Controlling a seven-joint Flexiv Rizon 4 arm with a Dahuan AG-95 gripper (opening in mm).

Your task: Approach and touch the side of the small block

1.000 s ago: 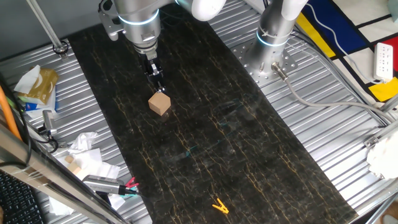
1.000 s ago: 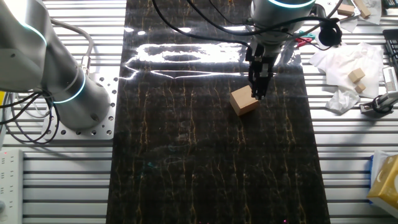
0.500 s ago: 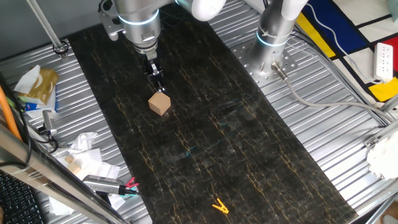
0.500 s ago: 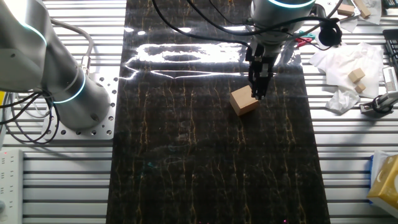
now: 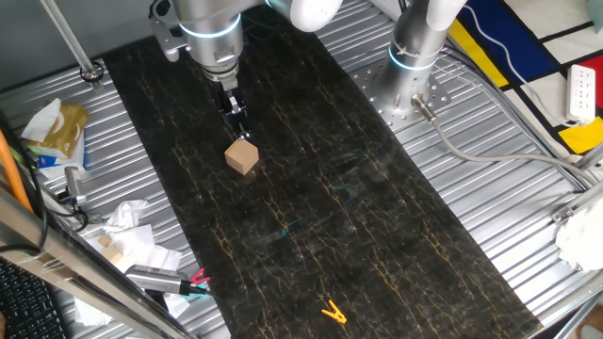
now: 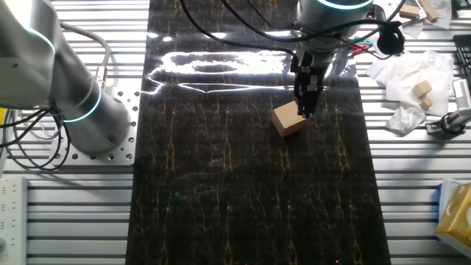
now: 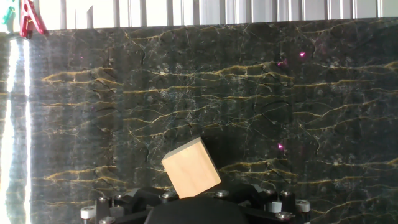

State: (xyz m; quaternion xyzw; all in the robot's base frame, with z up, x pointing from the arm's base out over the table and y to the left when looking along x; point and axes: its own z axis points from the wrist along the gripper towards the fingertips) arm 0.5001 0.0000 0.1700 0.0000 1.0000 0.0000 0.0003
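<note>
So the big thing here is the dark marble-look mat (image 5: 311, 188) with gold veins, running down the middle of the ribbed metal table (image 5: 490, 188). The Flexiv arm (image 5: 212, 33) comes down over the far end of the mat, and its base (image 6: 51, 88) is bolted just off the mat's edge.

Off to the side there's a heap of crumpled paper (image 5: 132, 235) with a couple of tiny pale blocks (image 6: 422, 90) in it, all well clear of the action. A yellow-orange clip (image 5: 332, 312) lies at the near end of the mat, well apart from everything else.

The small block (image 5: 242, 156) sits on the mat, turned a bit so a corner faces the camera. The gripper (image 5: 241, 130) is pointing down right at the block's upper edge, fingertips together as far as I can see, closed with nothing between them. In the other fixed view the tip overlaps the block (image 6: 288, 119) at its top corner, but is well above it. The hand view shows the block (image 7: 191, 167) well below the gripper, partly hidden by its housing.
</note>
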